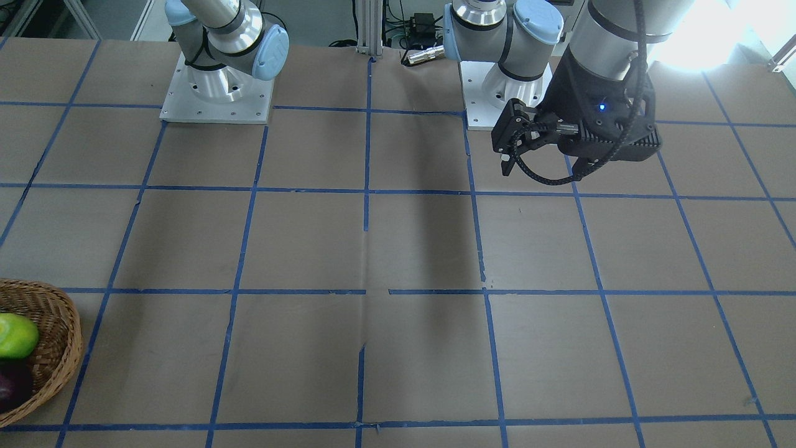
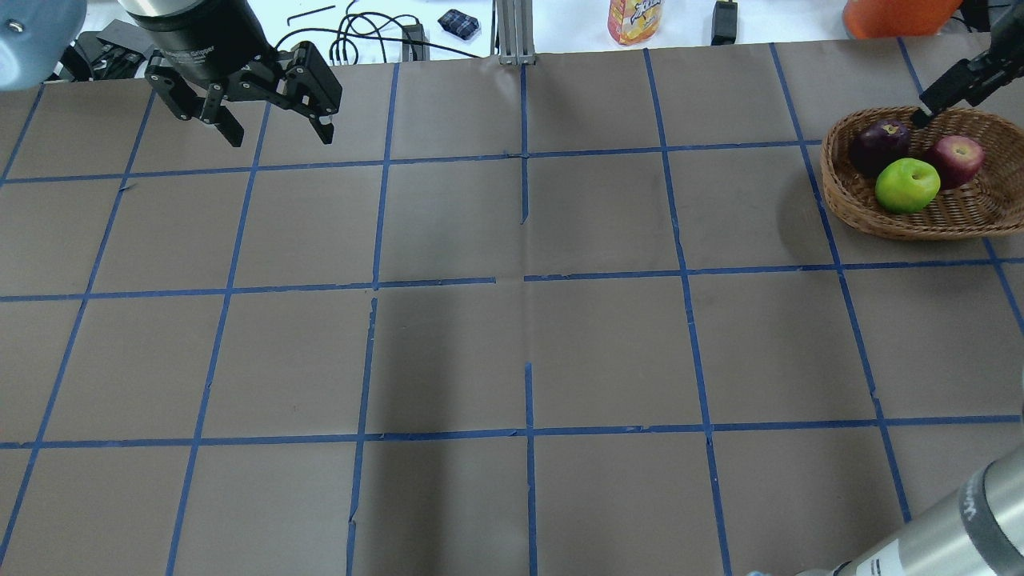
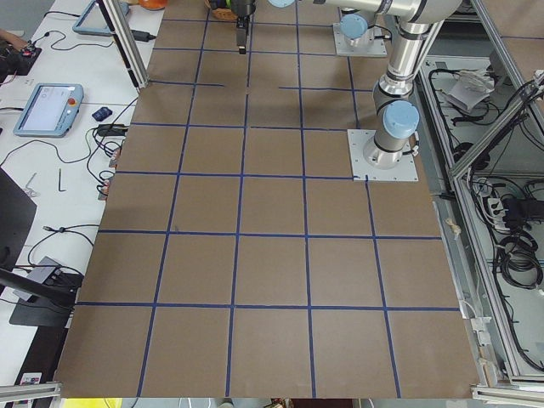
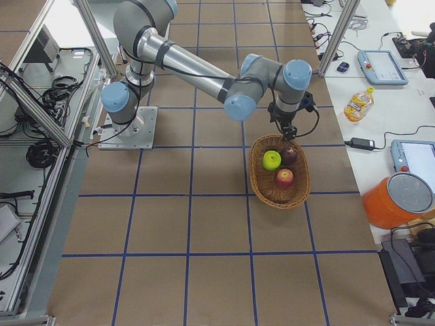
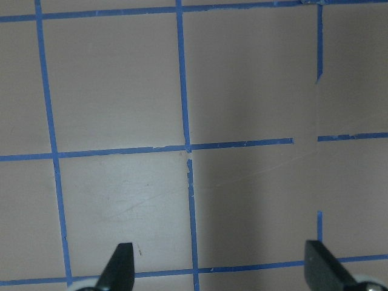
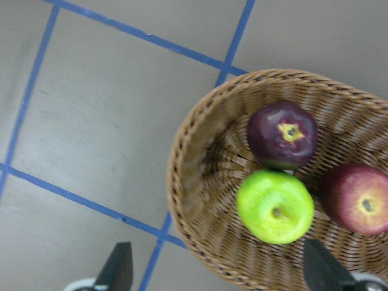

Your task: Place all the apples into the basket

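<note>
The brown wicker basket stands at the table's far right and holds three fruits: the dark purple mangosteen, the lime green apple and the red one. In the right wrist view the basket holds the dark purple mangosteen, the green apple and the red apple. My right gripper is open and empty and hovers above the basket's near rim. My left gripper is open and empty, high over bare table at the far left.
Both arm bases stand at the robot's edge of the table. Beyond the far edge are a yellow bottle, an orange container and cables. The brown paper with its blue tape grid covers the table.
</note>
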Robot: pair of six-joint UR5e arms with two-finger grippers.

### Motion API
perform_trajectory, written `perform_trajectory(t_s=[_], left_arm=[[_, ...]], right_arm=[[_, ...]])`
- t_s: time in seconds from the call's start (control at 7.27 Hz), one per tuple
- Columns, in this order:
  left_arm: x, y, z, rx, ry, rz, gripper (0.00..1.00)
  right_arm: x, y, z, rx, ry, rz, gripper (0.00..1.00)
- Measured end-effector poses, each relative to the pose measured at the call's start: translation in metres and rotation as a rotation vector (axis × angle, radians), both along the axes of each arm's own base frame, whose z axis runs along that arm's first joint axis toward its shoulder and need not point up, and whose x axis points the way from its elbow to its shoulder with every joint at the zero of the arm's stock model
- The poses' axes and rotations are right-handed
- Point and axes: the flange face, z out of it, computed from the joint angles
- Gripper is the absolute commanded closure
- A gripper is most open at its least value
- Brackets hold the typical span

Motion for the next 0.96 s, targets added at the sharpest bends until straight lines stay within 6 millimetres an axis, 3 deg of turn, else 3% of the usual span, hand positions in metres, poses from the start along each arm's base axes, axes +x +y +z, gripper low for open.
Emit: perform_trajectory(t_s=[0.28, 0.55, 0.69, 0.83, 0.96], left_arm=[[0.0, 0.003, 0.004, -0.005, 0.0, 0.0, 0.0], [0.0, 0.005, 0.003, -0.003, -0.001, -0.001, 0.0], [0.0, 0.005, 0.001, 0.0, 0.0, -0.001, 0.0], [0.0, 0.004, 0.0, 0.002, 0.0, -0.001, 0.0], [0.0, 0.004, 0.0, 0.001, 0.0, -0.001, 0.0]], right_arm=[[0.112, 0.033, 0.066, 0.04, -0.012, -0.168, 0.0], [0.23, 0.076, 0.11, 0.049, 0.01, -0.298, 0.0], [0.281, 0.105, 0.119, 0.063, 0.051, -0.32, 0.0], [0.313, 0.134, 0.117, 0.073, 0.08, -0.314, 0.0], [0.326, 0.151, 0.111, 0.045, 0.08, -0.306, 0.0]])
